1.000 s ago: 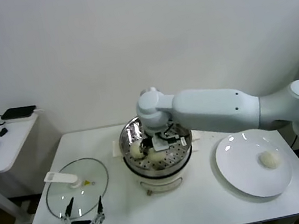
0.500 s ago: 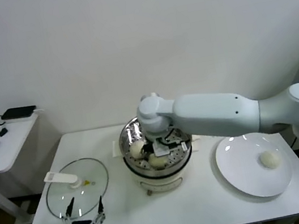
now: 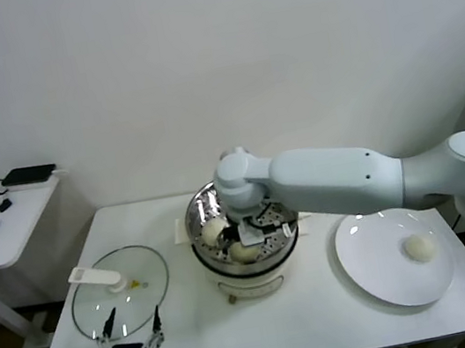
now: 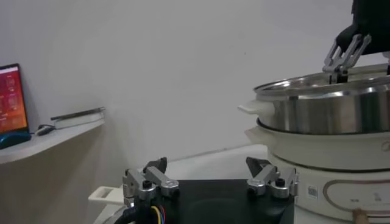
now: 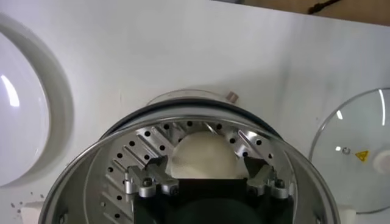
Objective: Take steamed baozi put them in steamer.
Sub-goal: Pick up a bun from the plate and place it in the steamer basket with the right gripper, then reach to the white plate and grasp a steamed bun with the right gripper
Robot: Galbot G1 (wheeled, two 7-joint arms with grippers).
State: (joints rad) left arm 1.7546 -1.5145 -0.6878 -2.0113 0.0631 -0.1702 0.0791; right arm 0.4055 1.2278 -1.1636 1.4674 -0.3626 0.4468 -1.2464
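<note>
The buns are small, round, smooth and cream-white. 2 show inside the steamer (image 3: 246, 241): one bun (image 3: 215, 230) toward its left side and a second bun (image 3: 244, 251) toward the front, both resting on the perforated steel tray (image 5: 125, 164). In the right wrist view a bun (image 5: 204, 157) lies on that tray between the spread fingers (image 5: 149, 185) of the right gripper (image 3: 253, 227); the fingers stand apart on either side of it, and whether they touch it cannot be told. A last bun (image 3: 419, 247) lies alone on the white plate (image 3: 374, 271), a smooth glossy round dish on the right of the desk (image 3: 328, 319).

The steamer is a shiny round steel pot on a cream-white base, standing mid-desk. The right gripper hangs inside its rim, its arm reaching in from the right.

On the left of the desk lies a round glass lid (image 3: 123, 291) with a white handle. The left gripper (image 3: 132, 332) sits low at the desk's front edge beside the lid, its fingers wide apart and holding nothing.
</note>
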